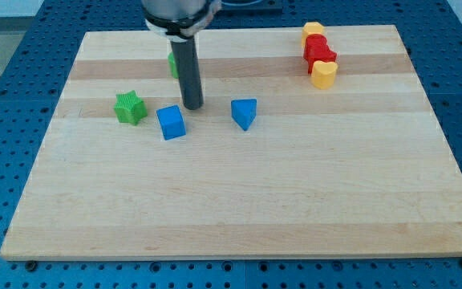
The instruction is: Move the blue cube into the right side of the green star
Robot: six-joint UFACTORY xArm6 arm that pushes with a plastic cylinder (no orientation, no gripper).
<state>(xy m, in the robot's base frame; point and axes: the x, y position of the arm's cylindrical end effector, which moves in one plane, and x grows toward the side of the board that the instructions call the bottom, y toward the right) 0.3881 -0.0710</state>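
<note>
The blue cube (171,123) lies on the wooden board (239,201), left of centre. The green star (130,107) lies just to the cube's left and slightly nearer the view's top, with a small gap between them. My tip (192,107) stands on the board just to the cube's upper right, close to it; I cannot tell if it touches. The dark rod rises from the tip to the view's top edge.
A blue triangular block (245,113) lies right of my tip. A green block (172,64) is partly hidden behind the rod. Near the top right, a yellow block (313,30), two red blocks (319,51) and a yellow heart (323,74) form a chain.
</note>
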